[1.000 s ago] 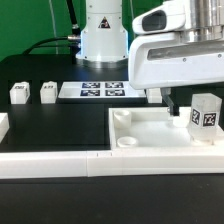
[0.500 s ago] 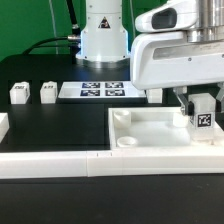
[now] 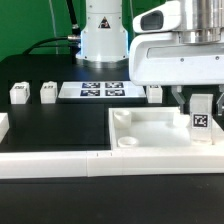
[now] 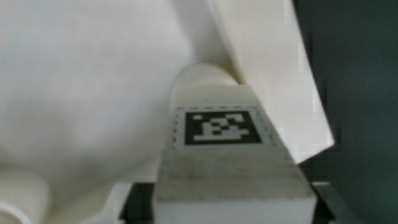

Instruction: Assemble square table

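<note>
- While the gripper (image 3: 199,98) is clamping the tagged leg (image 3: 201,116), that leg is standing upright, no longer tilting as before.
- It is hanging at the square tabletop (image 3: 150,141), on the exterior view's right.

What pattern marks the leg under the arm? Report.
Black-and-white square tag on white leg; wrist view shows best.

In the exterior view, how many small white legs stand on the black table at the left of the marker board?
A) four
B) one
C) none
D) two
D: the outer leg and the inner leg stand side by side, not touching, on the black table at the exterior view's left of the marker board. The held leg is in the gripper, on the other side.
</note>
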Robot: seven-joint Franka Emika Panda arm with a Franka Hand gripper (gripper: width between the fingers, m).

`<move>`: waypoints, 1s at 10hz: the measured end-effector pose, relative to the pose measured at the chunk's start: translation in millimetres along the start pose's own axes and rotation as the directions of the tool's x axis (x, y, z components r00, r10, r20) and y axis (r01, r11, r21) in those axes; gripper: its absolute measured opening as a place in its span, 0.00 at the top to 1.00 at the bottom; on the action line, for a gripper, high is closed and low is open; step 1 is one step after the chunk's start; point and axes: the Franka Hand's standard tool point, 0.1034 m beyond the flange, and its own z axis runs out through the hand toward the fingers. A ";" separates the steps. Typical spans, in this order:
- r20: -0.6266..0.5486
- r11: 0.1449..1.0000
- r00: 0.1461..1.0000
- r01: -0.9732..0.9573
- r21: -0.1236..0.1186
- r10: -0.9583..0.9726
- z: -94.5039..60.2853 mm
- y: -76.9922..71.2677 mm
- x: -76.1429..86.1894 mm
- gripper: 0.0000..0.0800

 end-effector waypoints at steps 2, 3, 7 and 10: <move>0.024 0.931 0.930 -0.366 0.003 0.366 1.0 1.4 -2.1 0.64; 0.047 0.870 0.870 -0.493 0.016 0.491 1.1 2.6 -1.8 0.64; 0.057 0.812 0.811 -0.584 0.010 0.582 1.5 1.4 -4.4 0.63; 0.016 0.998 0.998 -0.063 -0.004 0.063 -0.4 -4.9 -8.2 0.25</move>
